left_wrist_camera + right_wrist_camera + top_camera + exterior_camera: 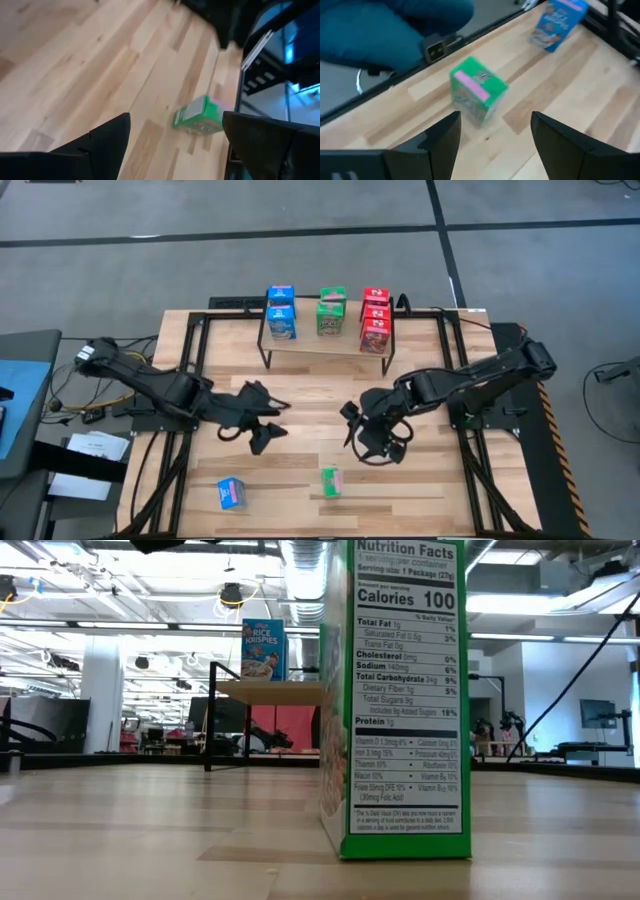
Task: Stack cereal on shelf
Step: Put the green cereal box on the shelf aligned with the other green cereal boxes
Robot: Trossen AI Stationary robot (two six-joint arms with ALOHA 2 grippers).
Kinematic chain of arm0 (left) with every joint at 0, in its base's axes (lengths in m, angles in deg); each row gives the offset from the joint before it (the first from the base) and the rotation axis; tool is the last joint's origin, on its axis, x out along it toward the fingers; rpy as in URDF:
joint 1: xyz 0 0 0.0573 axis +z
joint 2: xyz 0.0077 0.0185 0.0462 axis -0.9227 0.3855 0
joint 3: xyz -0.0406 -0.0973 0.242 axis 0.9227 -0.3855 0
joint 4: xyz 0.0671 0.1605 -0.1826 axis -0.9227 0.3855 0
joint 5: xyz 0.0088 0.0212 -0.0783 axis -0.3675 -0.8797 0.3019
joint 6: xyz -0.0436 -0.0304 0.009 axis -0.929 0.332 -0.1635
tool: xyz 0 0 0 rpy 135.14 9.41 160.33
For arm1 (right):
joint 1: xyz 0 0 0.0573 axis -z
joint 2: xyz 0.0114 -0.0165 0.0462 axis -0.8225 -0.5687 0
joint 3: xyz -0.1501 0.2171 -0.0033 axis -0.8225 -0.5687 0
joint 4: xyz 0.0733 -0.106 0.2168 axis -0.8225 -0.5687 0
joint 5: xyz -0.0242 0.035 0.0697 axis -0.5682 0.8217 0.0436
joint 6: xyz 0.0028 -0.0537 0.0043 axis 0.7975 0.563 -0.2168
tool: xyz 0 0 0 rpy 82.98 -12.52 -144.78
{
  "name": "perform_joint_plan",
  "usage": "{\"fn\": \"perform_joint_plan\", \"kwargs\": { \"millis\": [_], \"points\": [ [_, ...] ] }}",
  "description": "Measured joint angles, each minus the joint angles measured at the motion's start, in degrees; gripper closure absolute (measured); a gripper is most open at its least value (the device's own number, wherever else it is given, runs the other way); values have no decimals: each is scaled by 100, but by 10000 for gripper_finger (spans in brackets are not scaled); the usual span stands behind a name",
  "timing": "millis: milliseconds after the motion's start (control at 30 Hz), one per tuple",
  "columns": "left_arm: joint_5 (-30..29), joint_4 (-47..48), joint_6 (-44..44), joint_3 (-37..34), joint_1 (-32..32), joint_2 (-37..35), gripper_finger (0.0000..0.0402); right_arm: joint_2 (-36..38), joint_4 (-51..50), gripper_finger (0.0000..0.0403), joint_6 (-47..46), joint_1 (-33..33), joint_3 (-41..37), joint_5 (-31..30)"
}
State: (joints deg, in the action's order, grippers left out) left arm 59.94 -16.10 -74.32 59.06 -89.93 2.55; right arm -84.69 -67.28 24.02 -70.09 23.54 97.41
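Now the right gripper [377,442], a little right of centre in the high view, has its two fingers [437,145] spread apart with nothing between them, and the green box [477,95] stands just beyond them on the table [300,390]. The left gripper [262,430], left of centre, is also released and empty. Two boxes remain low in the high view: this green one and a blue box [232,493] further left. On the shelf [325,340], at upper centre, blue, green and red boxes are already stacked. I judge the green box light, thin-walled cardboard, easy to dent and to tip, so a gentle hold across its two narrow sides, near the middle, seems best.
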Motion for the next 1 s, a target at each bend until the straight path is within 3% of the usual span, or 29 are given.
{"fn": "perform_joint_plan", "kwargs": {
  "millis": [367, 733, 1000],
  "points": [
    [277, -329, -6, 0, -69, 878, 97, -165, 175, 137, 155, -306, 3, -334],
    [625, -388, -388, 2, -41, 1027, 97, -164, 358, 137, 448, -192, 3, -445],
    [605, 81, -109, 2, 390, 954, 97, -164, 682, 137, 1059, 264, 3, -1472]
  ]
}}
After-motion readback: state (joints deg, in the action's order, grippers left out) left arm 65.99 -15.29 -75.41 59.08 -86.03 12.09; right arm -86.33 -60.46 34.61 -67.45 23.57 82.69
